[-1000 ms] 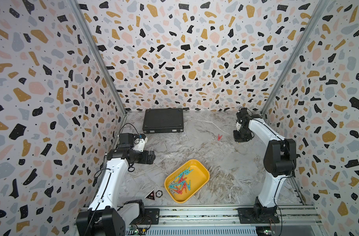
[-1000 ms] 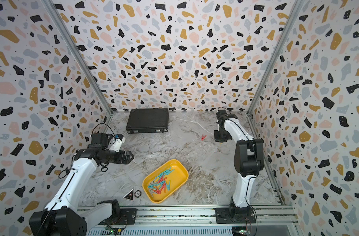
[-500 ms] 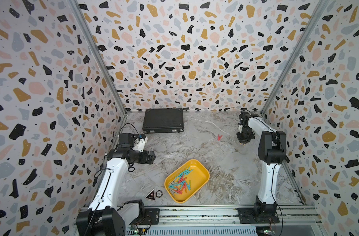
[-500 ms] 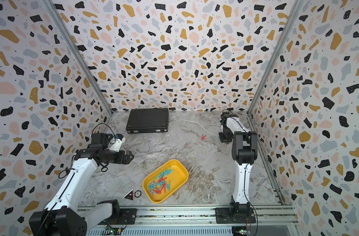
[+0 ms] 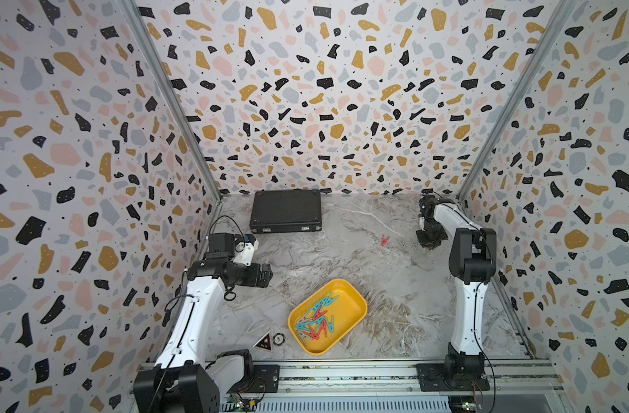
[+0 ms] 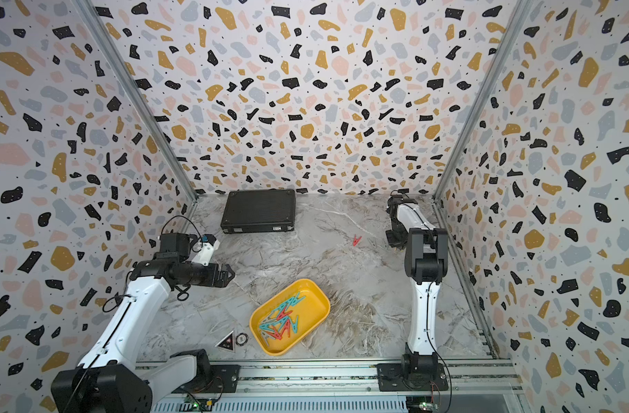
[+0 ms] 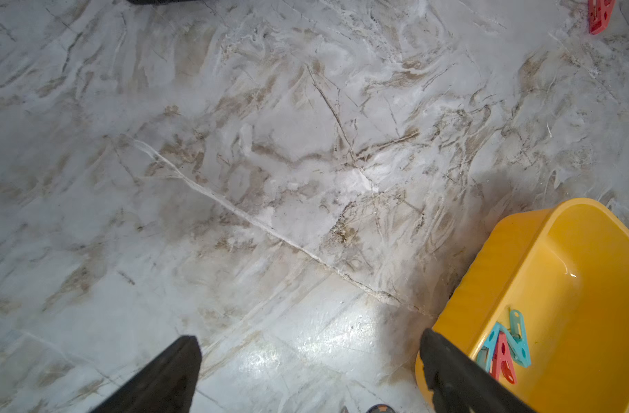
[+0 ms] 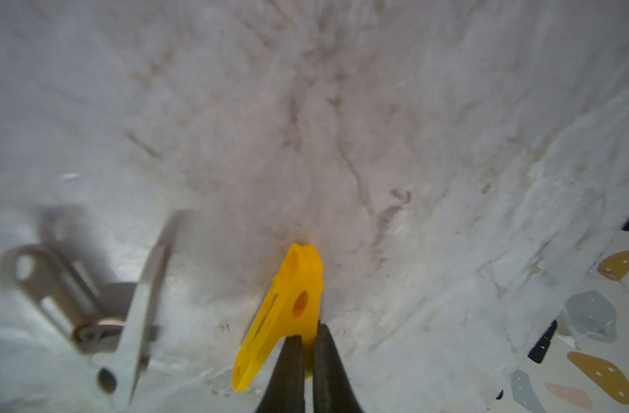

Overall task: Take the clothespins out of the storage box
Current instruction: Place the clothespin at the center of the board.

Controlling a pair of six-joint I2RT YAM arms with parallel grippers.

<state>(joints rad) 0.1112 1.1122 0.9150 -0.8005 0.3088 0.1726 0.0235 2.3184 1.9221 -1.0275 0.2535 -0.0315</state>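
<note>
Worktop [image 5: 341, 257]: marbled grey, walled on three sides.

Storage box [image 5: 345, 299]: yellow, sits toward the front edge between the two arm bases, turned at an angle. The clothespins [image 5: 314, 320] (teal, red, a few grey) lie heaped in the half of the box nearer the front. The same heap shows in both top views.

Red clothespin [image 5: 385, 239]: lies alone on the worktop, well apart from the box, between the black case [image 5: 286, 211] by the back wall and the right tool [image 5: 429, 244].

Right tool: low over the worktop near the back right corner, pointing down. In the wrist view its fingers [image 8: 291, 372] stand close together with only a slit between them, and one leg of a yellow clothespin [image 8: 280, 314] sits pinched in that slit. The peg's far end reaches toward the worktop; I cannot tell whether it touches. A pale grey clothespin [image 8: 127, 321], blurred, lies flat on the worktop just beside it.

Left tool [image 5: 266, 277]: held level above the left side of the worktop, pointing toward the middle, jaws spread wide with nothing between them. Its wrist view shows the two fingers [image 7: 169, 375] far apart over bare marble, with a corner of the box and a few pegs at one side.

Also noted: a small black triangular badge [image 5: 263, 342] and a round token [image 5: 278, 338], side by side near the box's front corner.
</note>
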